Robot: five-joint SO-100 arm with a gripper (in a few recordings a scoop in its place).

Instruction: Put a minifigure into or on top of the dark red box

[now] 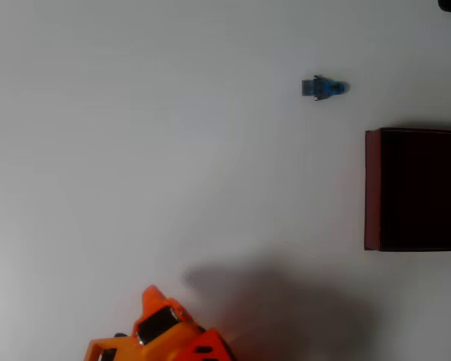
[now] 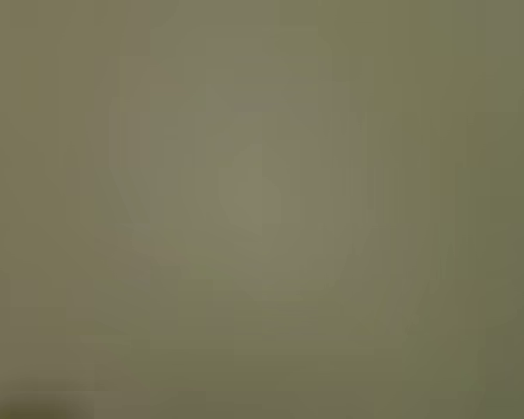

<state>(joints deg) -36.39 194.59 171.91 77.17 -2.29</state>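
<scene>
The minifigure [image 1: 325,88] lies flat on the white bench [image 1: 135,135] in the overhead view, long axis running left to right, lighter blue head toward the right and darker legs toward the left. It sits just above and left of the dark red box [image 1: 372,188], apart from it and touching nothing. The box rests at the right edge of the picture, open side up, with thin maroon walls and a near-black interior.

The orange arm [image 1: 165,335] occupies the bottom edge, well apart from both items. The state of the jaws cannot be determined: the overhead view does not show the fingertips, and the wrist view is a featureless blur.

Handling assessment: the figure is judged to be rigid moulded plastic, very light, smooth and prone to skidding or rotating under a one-sided push. Recommended hold: close the jaws across the torso, perpendicular to the long axis, not on the rounded head or the legs. Breakage risk appears low; slipping out of the jaws is the main hazard.
</scene>
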